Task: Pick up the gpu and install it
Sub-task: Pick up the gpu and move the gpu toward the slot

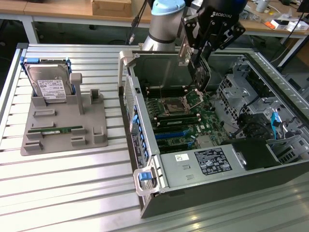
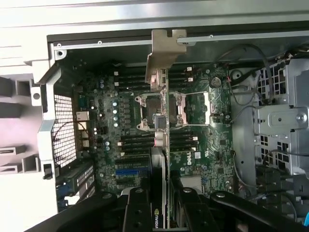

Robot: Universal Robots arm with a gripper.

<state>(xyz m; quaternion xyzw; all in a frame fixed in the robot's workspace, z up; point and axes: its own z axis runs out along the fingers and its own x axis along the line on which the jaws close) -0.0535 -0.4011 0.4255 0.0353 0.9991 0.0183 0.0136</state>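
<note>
Above the motherboard (image 1: 186,121), tool (image 2: 159,207) tight on the gpu (image 2: 158,169), edge-on in wrist view

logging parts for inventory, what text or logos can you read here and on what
"ROBOTIQ", on the black body of the pincer gripping the gpu
"DELL", sideways, on the motherboard
too small to read: the hard drive label, the power supply label, the white sticker beside it
</note>
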